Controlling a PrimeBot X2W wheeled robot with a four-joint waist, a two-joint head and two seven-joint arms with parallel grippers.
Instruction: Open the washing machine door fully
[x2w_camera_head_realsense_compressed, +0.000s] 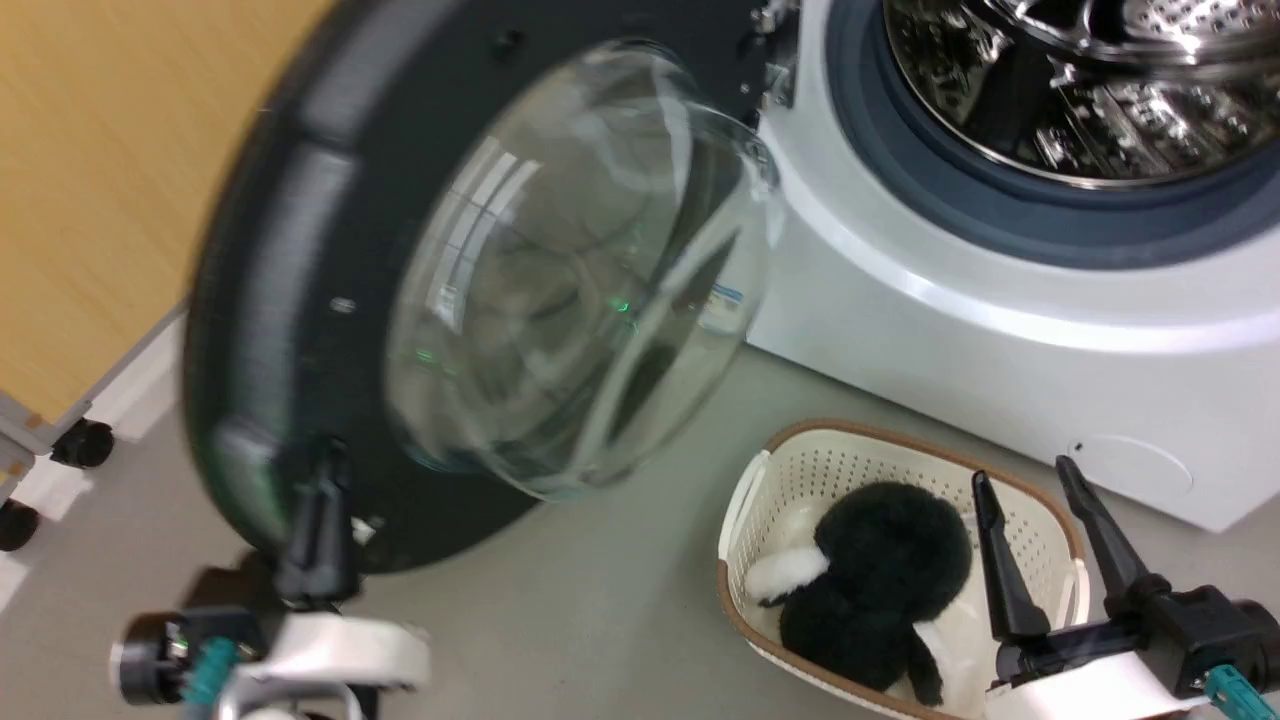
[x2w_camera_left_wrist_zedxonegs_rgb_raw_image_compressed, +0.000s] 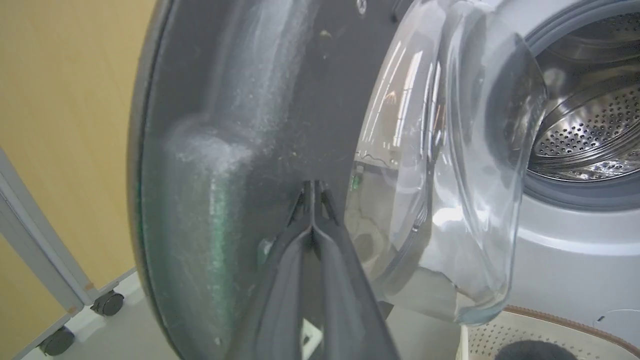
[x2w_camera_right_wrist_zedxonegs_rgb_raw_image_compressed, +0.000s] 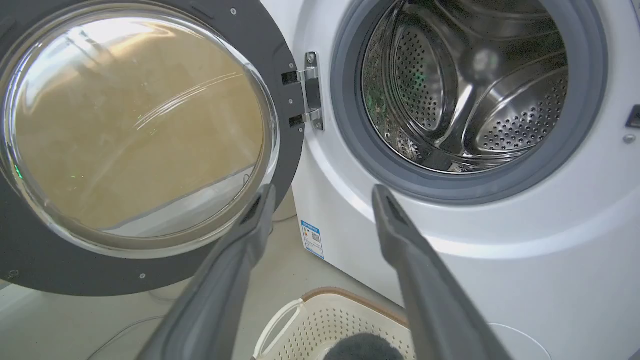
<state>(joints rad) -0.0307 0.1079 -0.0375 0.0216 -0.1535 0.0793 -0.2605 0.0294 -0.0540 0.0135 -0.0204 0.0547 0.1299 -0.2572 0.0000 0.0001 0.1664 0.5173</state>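
The door (x2w_camera_head_realsense_compressed: 300, 250) looks heavy and stiff. The left gripper (x2w_camera_head_realsense_compressed: 322, 470), fingers pinched together, presses near its seven-o'clock rim. The right gripper (x2w_camera_head_realsense_compressed: 1022, 472) gapes wide.

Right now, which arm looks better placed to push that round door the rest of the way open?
Left. The left tool, shut, rests against the washing machine door, on its dark inner face near the lower edge; the right tool hangs open over the basket, clear of the door.
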